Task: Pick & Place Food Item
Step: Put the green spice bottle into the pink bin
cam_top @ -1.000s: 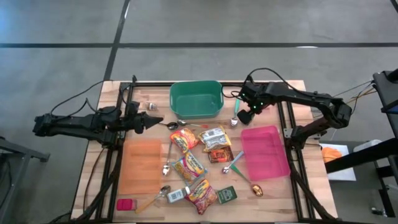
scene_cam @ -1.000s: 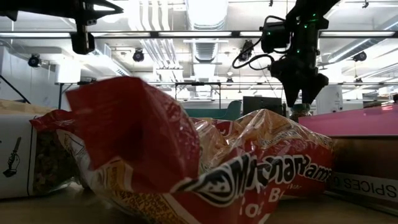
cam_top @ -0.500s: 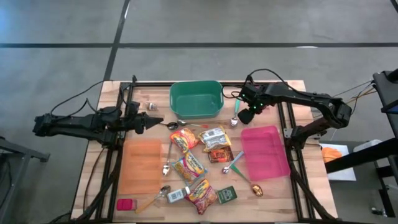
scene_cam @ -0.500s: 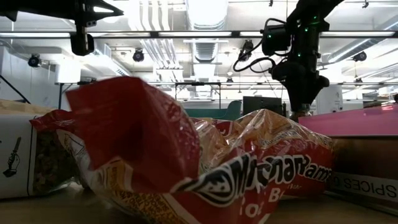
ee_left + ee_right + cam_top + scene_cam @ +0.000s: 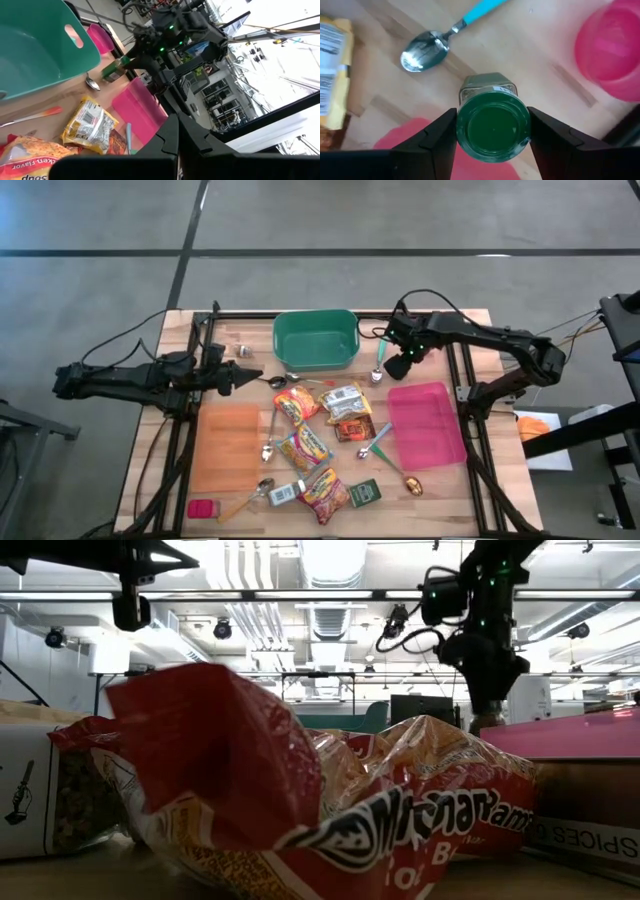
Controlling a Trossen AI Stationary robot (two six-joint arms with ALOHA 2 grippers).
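Right tool (image 5: 492,131): pointing down, fingers (image 5: 440,137) clamped on both sides of a green-lidded jar (image 5: 493,125), seen lid-up between them. Directly below the jar: bare wooden surface (image 5: 530,65). Near the tool: blue-handled spoon (image 5: 432,46), pink tray (image 5: 428,425) and green bin (image 5: 316,340) (one to either side). Left tool (image 5: 250,377): closed, empty, level above the surface, pointing toward the food packets (image 5: 325,420).
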